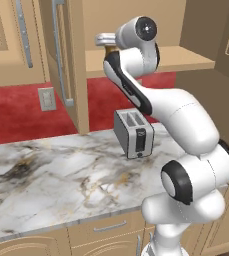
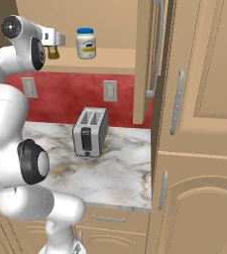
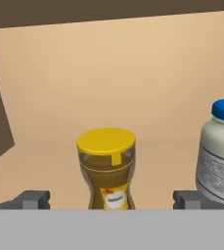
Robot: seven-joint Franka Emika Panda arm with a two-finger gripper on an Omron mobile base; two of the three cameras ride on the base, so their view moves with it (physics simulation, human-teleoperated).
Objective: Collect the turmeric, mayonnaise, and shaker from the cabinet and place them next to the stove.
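The turmeric [image 3: 106,168], an amber jar with a yellow lid, stands upright on the shelf of the open cabinet [image 1: 186,57]. My gripper [image 3: 112,199] is open, with one fingertip on each side of the jar and not touching it. The mayonnaise [image 3: 220,151], a white jar with a blue lid, stands just to the right of the turmeric. In the right base view the gripper [image 2: 55,38] is at shelf height, over the turmeric [image 2: 53,52], with the mayonnaise [image 2: 85,43] beside it. The shaker and the stove are out of view.
The cabinet door [image 1: 68,65] stands swung open, its bar handle on the side away from the arm. A steel toaster [image 1: 133,132] sits on the marble counter [image 1: 51,175] under the shelf. A tall cupboard [image 2: 199,124] rises at the right end of the counter.
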